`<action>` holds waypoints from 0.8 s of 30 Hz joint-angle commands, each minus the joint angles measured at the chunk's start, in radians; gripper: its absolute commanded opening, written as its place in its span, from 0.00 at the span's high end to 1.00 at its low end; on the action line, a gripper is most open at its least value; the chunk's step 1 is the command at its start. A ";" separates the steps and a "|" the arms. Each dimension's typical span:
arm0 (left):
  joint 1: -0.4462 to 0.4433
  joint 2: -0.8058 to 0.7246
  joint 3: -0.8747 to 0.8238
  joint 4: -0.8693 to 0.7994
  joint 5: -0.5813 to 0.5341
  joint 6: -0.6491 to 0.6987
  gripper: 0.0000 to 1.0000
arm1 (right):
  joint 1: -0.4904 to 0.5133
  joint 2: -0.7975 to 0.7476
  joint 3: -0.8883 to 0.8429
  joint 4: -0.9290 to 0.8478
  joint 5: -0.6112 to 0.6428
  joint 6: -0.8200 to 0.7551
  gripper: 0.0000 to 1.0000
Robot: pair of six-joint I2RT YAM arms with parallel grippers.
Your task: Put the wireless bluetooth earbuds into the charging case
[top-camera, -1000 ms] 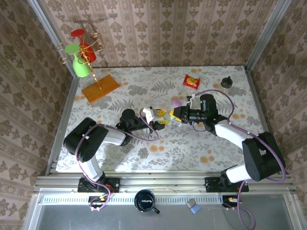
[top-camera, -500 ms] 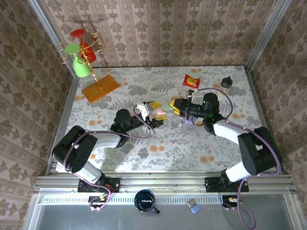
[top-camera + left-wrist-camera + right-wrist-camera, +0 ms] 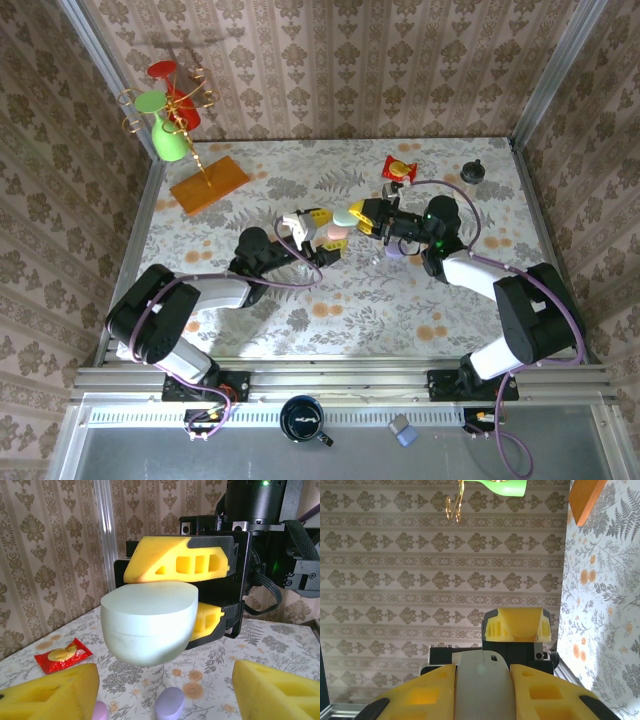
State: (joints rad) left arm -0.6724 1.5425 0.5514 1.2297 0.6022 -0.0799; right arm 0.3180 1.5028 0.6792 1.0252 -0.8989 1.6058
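Right gripper (image 3: 167, 597) clenched on the pale mint charging case (image 3: 147, 630), holding it aloft over the desk (image 3: 300, 320) — left gripper (image 3: 164, 694) slack, jaws wide, facing it. That case looks light, hard-shelled, glossy and curved, so it is likely to slip or twist; best pinched low on the base, leaving the lid free. As for the earbuds, they are too small to place with certainty — judged tiny, slick, easily flicked away, wanting a gentle pinch across the body.

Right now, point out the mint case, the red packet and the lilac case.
mint case (image 3: 150, 625), left wrist view, its front wall.
red packet (image 3: 62, 655), left wrist view, its middle.
lilac case (image 3: 169, 702), left wrist view, its rounded top.
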 commanded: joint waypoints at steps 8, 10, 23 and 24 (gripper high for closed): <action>-0.004 0.012 0.060 0.056 0.034 -0.014 0.46 | 0.020 -0.036 0.002 0.062 -0.032 0.030 0.96; -0.006 0.012 0.066 0.055 0.034 -0.006 0.46 | 0.020 -0.035 0.002 0.065 -0.032 0.030 0.96; -0.017 0.030 0.090 0.055 0.077 0.007 0.55 | 0.021 -0.032 -0.004 0.067 -0.031 0.030 0.96; -0.018 0.030 0.090 0.056 0.077 0.008 0.56 | 0.021 -0.033 -0.004 0.067 -0.031 0.030 0.96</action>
State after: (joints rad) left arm -0.6796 1.5608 0.6132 1.2484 0.6327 -0.0834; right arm 0.3317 1.4933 0.6788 1.0496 -0.9127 1.6283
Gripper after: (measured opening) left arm 0.452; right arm 0.266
